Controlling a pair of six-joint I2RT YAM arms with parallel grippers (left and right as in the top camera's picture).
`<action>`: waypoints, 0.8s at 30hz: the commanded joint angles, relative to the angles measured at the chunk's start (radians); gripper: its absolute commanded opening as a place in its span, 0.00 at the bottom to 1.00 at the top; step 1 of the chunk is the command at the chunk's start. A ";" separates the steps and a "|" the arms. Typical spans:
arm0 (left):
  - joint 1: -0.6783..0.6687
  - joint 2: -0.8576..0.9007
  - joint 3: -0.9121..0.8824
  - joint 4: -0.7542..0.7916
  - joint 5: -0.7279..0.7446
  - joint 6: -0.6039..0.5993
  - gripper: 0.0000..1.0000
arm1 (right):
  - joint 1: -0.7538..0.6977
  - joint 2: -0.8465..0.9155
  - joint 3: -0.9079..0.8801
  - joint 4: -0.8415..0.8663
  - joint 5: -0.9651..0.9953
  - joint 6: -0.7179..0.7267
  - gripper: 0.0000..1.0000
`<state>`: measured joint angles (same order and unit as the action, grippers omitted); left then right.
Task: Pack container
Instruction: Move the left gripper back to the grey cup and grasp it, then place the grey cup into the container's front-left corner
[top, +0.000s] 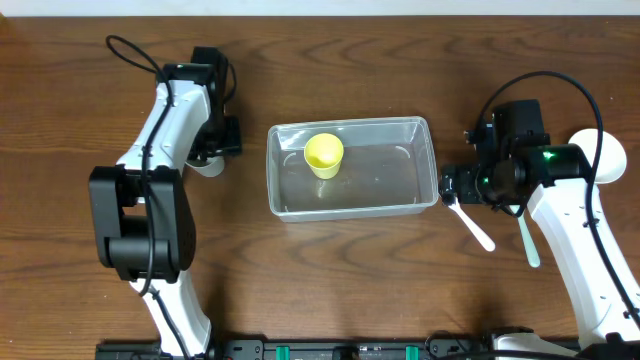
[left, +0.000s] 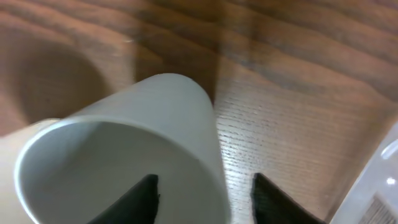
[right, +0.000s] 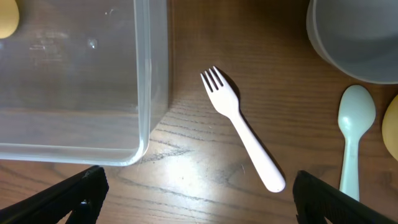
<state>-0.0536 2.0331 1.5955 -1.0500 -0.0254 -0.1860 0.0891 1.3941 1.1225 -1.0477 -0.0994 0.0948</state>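
wood-grain table (top: 400, 285) bears the clear container (top: 390, 182), white fork (top: 471, 222) beside it.

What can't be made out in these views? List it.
Left wrist: whether the left fingers clamp the white cup; bottom edge crops them.
Overhead: that cup, hidden under the left arm.
Right wrist: yellow object, cut by the right edge; white bowl, cut by the top.

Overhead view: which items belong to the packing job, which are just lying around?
In play: container; yellow cup inside it; white cup, its wall straddled by the closing left gripper; fork, with the open right gripper over it.
Idle: pale spoon, white bowl, both untouched right of the fork; possibly packed later.
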 joint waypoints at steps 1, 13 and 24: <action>0.019 0.008 -0.002 -0.007 -0.001 0.008 0.27 | -0.011 -0.001 0.005 -0.001 -0.006 -0.010 0.96; 0.017 -0.002 0.005 -0.031 -0.001 0.008 0.06 | -0.011 -0.001 0.005 -0.001 -0.006 -0.010 0.96; -0.111 -0.339 0.040 -0.125 -0.002 0.008 0.06 | -0.011 -0.001 0.005 0.000 -0.006 -0.010 0.96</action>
<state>-0.1123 1.8481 1.5967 -1.1568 -0.0257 -0.1829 0.0891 1.3941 1.1225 -1.0481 -0.0994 0.0948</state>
